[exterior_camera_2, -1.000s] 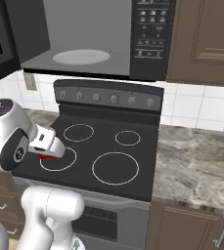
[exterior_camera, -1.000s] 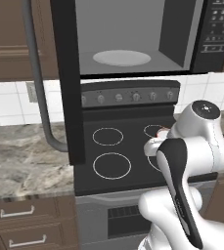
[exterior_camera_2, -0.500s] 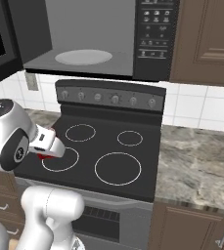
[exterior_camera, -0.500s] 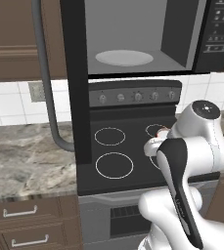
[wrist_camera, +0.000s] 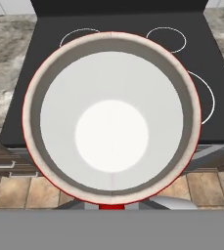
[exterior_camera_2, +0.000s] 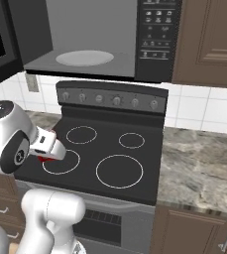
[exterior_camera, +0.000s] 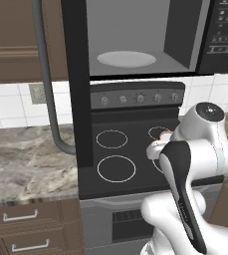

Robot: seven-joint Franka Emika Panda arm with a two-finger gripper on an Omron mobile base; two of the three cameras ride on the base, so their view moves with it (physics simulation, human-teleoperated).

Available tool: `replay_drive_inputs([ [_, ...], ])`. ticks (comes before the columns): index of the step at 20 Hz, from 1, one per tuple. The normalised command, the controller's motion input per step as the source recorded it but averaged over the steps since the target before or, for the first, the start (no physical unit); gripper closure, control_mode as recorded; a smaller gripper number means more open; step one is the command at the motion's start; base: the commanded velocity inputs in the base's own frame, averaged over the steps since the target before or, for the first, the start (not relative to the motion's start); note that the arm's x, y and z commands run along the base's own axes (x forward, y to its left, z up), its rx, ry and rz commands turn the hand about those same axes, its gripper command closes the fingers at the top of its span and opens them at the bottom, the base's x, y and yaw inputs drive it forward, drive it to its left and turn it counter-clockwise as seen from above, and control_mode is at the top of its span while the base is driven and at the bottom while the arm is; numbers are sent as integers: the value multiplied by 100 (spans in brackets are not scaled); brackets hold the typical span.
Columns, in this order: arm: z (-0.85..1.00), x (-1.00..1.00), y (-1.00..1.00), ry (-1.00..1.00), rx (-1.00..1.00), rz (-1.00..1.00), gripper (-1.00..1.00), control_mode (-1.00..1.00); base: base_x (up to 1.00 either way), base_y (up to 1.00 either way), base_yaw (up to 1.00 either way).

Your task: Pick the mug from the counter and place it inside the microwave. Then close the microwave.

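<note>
The red mug [wrist_camera: 111, 122], seen from above, shows its white inside and hangs over the front of the black stovetop. My gripper [exterior_camera_2: 48, 150] is shut on it, low at the stove's front left, and a red sliver of the mug [exterior_camera_2: 46, 158] peeks out under the hand. In the left base view my own arm hides most of the hand, and only a reddish rim of the mug [exterior_camera: 162, 133] shows. Above the stove the microwave [exterior_camera: 135, 35] stands open, with its door [exterior_camera: 78, 79] swung left and its white turntable [exterior_camera_2: 84, 58] bare. The counter [exterior_camera: 26, 159] flanks the stove.
The black stovetop [exterior_camera_2: 105, 154] with white burner rings lies under the hand, and a knob panel [exterior_camera_2: 112, 99] rises at its back. The open door's long grey handle [exterior_camera: 46, 74] hangs over the left counter. More counter [exterior_camera_2: 204, 163] lies to the right, with dark cabinets above and below.
The whole picture has slid slightly, so the base has crept along. The arm keeps the mug in the same hold and place relative to the camera.
</note>
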Motion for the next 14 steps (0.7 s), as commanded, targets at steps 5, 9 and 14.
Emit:
replay_drive_inputs([
  [5, 0, 0, 0, 0, 0, 0, 100, 100, 0, 0, 0],
  [9, 0, 0, 0, 0, 0, 0, 100, -100, 0, 0, 0],
  [14, 0, 0, 0, 0, 0, 0, 100, -100, 0, 0, 0],
])
